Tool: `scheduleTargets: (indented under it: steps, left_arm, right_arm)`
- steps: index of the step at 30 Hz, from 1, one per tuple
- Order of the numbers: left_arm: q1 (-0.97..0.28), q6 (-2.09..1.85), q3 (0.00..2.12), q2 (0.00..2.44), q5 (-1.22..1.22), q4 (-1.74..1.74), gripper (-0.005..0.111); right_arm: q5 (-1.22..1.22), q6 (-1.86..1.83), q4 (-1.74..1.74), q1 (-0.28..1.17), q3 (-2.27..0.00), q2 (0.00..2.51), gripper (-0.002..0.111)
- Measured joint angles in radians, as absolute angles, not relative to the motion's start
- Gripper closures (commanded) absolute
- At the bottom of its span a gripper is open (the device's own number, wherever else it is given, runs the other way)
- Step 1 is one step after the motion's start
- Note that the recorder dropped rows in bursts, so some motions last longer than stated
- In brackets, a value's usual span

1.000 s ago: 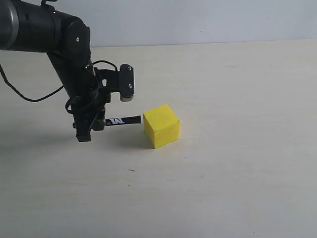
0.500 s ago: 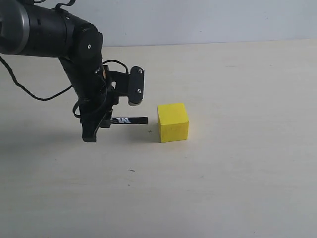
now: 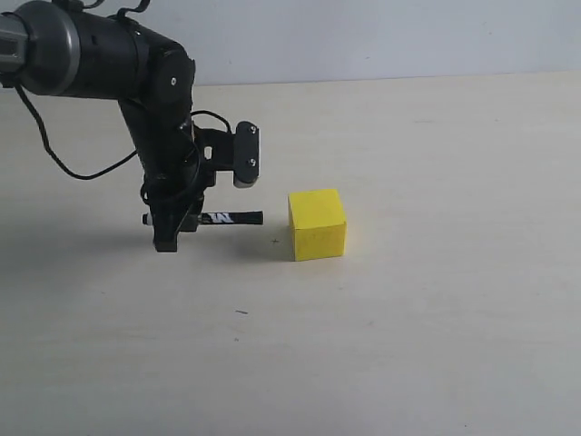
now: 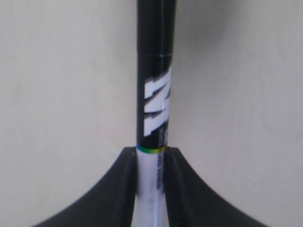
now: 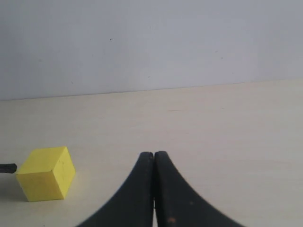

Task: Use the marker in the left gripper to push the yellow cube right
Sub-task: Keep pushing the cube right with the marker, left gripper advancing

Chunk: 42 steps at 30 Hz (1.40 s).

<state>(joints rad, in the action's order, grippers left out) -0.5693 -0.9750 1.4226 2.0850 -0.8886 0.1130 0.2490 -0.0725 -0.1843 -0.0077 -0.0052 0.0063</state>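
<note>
1. My gripper [image 3: 173, 228] is clamped on the marker [image 3: 229, 218]; cube [image 3: 318, 224] sits just beyond its tip, small gap, not touching.
2. Off-centre hit w/ the tip: cube prob spins, not slides.
3. Thin barrel may slip back or pivot in my grip under load.

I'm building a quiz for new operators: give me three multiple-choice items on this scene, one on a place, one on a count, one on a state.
1. Where is the marker tip relative to the yellow cube? A touching it; B short of it, gap between; C on top.
2. How many cubes show? A one; B two; C three.
3. The right gripper is: A wide open; B shut, empty; C holding the cube.
Answers: B, bare table shows between them; A, only one appears; B, its jaws meet on nothing.
</note>
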Motion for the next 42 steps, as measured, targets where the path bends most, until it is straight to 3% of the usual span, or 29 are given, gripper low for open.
scheduleTargets:
  steps: [12, 21, 34, 42]
  left_arm:
    - [-0.578, -1.061, 1.479, 2.126, -0.889, 0.051, 0.107]
    - [-0.692, -1.065, 1.574, 2.168, -0.889, 0.029, 0.107]
    - [-0.64, -1.022, 1.582, 2.168, -0.965, 0.076, 0.107]
    - [-0.703, -1.02, 1.635, 2.204, -0.928, 0.06, 0.107]
  right_arm:
    - [0.249, -0.072, -0.184, -0.008, -0.005, 0.006, 0.108]
    - [0.249, -0.072, -0.184, -0.008, -0.005, 0.006, 0.108]
    - [0.249, -0.072, -0.184, -0.008, -0.005, 0.006, 0.108]
    - [0.249, -0.072, -0.184, -0.008, -0.005, 0.006, 0.108]
